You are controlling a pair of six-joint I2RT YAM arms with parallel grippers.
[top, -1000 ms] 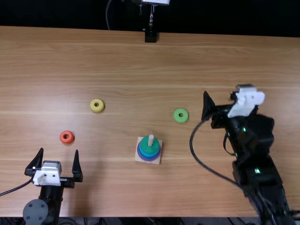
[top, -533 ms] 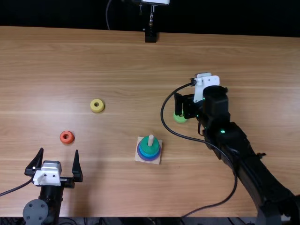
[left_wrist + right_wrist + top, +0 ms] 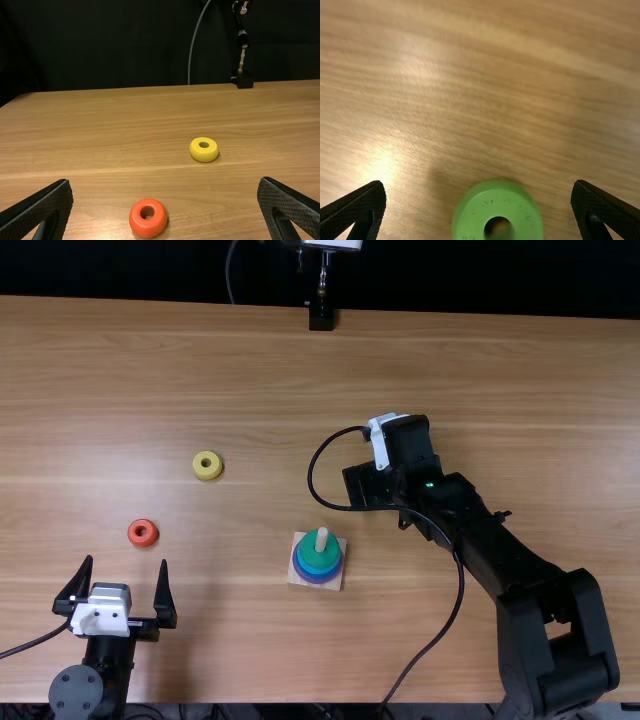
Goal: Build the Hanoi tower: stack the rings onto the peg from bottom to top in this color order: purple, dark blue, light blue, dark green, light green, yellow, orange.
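Supporting the Hanoi set, the desk (image 3: pixel 280 360). Right arm (image 3: pixel 490 540): jaws spread. Left arm (image 3: pixel 115 660): jaws spread, empty. Stack (image 3: pixel 316 566) on peg (image 3: pixel 321 538): seemingly complete through dark green. Remaining on the desk: light green ring (image 3: pixel 497 197), near the right jaws; yellow ring (image 3: pixel 204 156); orange ring (image 3: pixel 147 229).

Light green ring (image 3: pixel 470 216) — cut off, right wrist view — hidden, top view.
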